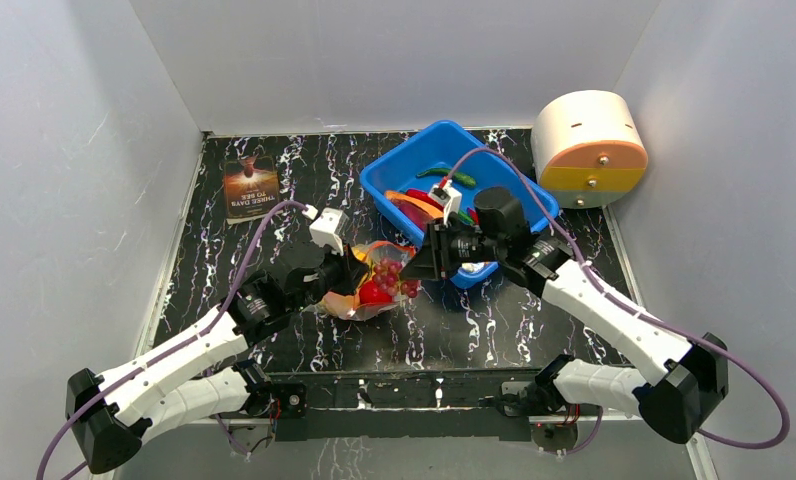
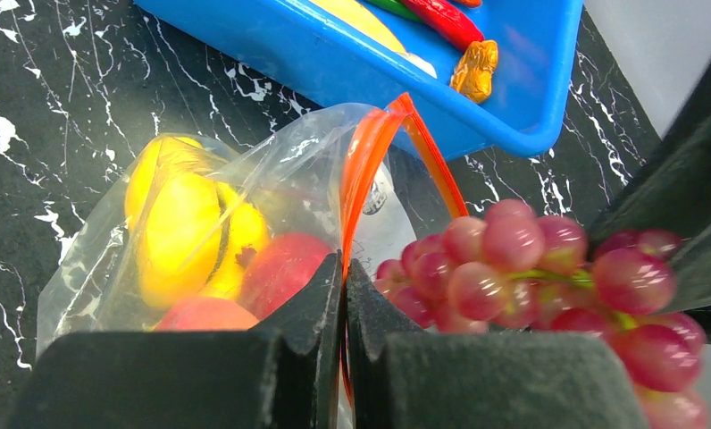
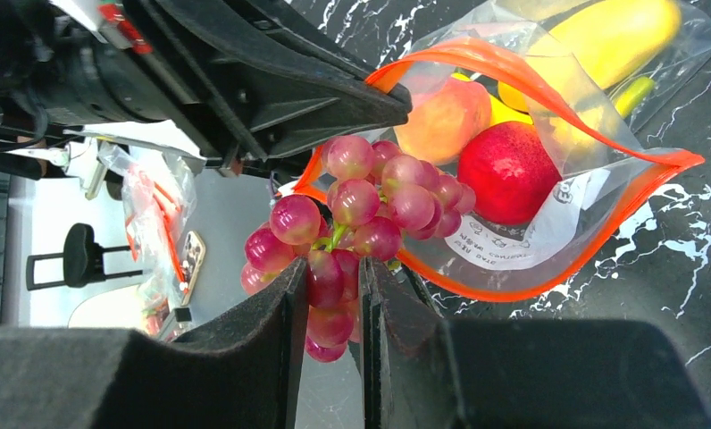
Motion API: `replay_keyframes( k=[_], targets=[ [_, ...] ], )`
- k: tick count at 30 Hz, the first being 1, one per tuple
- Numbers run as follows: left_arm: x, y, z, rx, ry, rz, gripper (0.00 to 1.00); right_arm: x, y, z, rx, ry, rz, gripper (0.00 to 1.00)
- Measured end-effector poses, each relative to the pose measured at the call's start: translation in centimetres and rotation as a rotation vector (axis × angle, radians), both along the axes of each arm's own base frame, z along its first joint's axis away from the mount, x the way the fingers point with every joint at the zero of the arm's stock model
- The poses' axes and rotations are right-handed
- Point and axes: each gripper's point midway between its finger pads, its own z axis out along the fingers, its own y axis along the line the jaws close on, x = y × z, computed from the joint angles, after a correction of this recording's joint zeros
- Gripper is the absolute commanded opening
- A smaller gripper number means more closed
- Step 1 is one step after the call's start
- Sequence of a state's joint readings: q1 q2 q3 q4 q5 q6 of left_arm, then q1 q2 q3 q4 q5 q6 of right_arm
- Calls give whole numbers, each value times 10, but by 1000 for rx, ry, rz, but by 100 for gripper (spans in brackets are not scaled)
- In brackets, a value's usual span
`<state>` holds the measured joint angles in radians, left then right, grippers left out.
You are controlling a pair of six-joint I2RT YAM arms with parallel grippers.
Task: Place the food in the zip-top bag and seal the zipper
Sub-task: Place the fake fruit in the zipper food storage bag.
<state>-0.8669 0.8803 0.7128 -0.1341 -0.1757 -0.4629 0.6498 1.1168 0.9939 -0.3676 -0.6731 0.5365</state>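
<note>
At bench (image 1: 474, 340) centre the left jaws are pressed on the zipper (image 2: 363, 170) of the bag (image 2: 271, 179), its mouth gaping toward three o'clock, where the right jaws pinch the grapes (image 3: 361, 210), tub (image 1: 399, 155) at one o'clock.

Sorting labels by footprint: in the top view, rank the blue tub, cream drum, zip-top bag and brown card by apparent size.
1. blue tub
2. cream drum
3. zip-top bag and brown card: look alike; left arm hides part of the bag

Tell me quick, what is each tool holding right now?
Left tool: closed on the zipper of the zip-top bag.
Right tool: closed on the grapes.
</note>
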Motion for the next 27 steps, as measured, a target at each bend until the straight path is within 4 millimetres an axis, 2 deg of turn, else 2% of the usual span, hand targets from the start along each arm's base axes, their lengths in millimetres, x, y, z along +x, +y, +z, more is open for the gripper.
replay_keyframes(
  k=[5, 18, 27],
  targets=[
    [-2, -1, 3, -15, 4, -5, 0, 6, 10, -16, -26, -2, -7, 22],
    [-5, -3, 29, -87, -24, -16, 0, 35, 22, -58, -102, -5, -91, 22],
    [-8, -5, 30, -102, -18, -26, 0, 51, 33, -51, -69, -41, -169, 22]
  ],
)
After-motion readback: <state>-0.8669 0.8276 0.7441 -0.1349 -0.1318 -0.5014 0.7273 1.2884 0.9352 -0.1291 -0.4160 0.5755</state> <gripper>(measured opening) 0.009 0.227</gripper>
